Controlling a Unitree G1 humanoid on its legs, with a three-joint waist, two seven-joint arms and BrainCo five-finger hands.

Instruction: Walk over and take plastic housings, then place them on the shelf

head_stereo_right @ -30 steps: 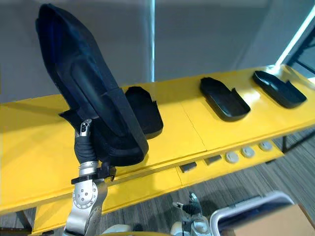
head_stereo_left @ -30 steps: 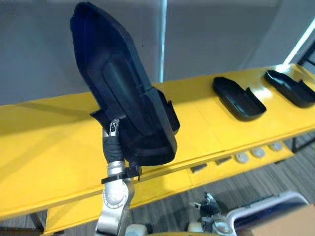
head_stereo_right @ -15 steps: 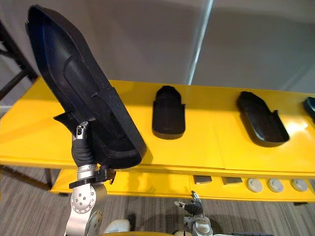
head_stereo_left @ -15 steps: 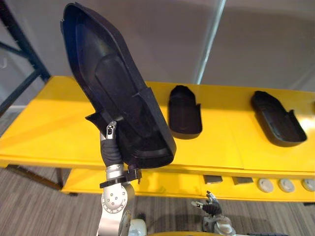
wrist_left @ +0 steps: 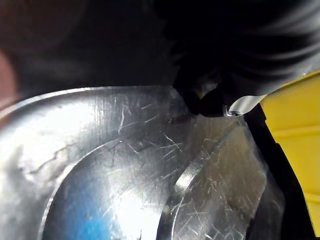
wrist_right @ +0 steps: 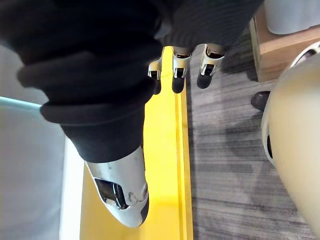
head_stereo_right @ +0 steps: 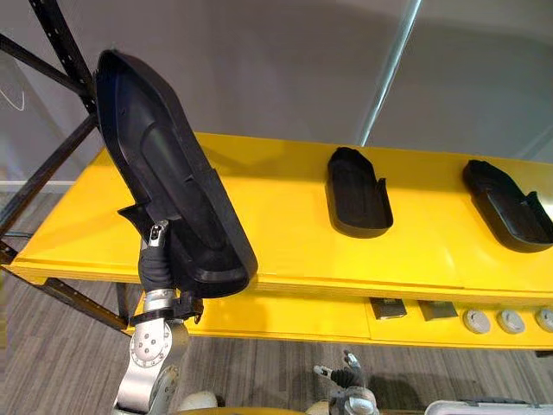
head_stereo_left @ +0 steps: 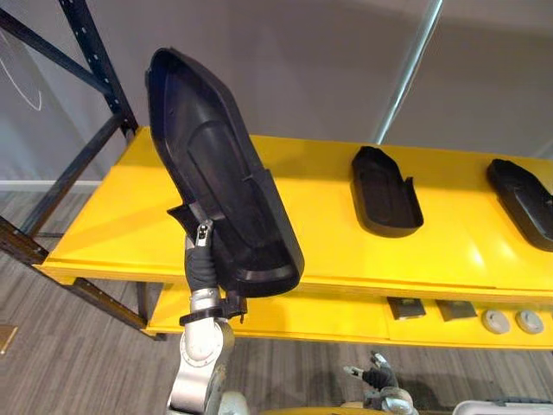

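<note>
1. One housing [head_stereo_left: 220, 177] stands upright in front of the shelf [head_stereo_left: 121, 216], my left hand [head_stereo_left: 200, 262] pinching its lower side tab; my right hand [wrist_right: 176, 56] hangs slack, empty.
2. I judge it light, stiff and slick, top-heavy when held this low.

1. Held housing [head_stereo_left: 220, 173]: black plastic, moulded smooth with a dull sheen; close up, its face shines and shows fine scratches.
2. Second housing [head_stereo_left: 384, 190], mid-shelf, and third housing [head_stereo_left: 525, 194], at the right end: the same black plastic, satin.
3. Shelf [head_stereo_left: 112, 220]: yellow, smooth, glossy, with glare toward the right end.
4. Rack frame [head_stereo_left: 87, 35]: dark perforated metal, matt.
5. Right robot hand [wrist_right: 175, 67]: silver metallic fingers with dark tips; ribbed matt dark cover.
6. Floor [head_stereo_left: 69, 363]: grey, matt, with a striped carpet-like weave.
</note>
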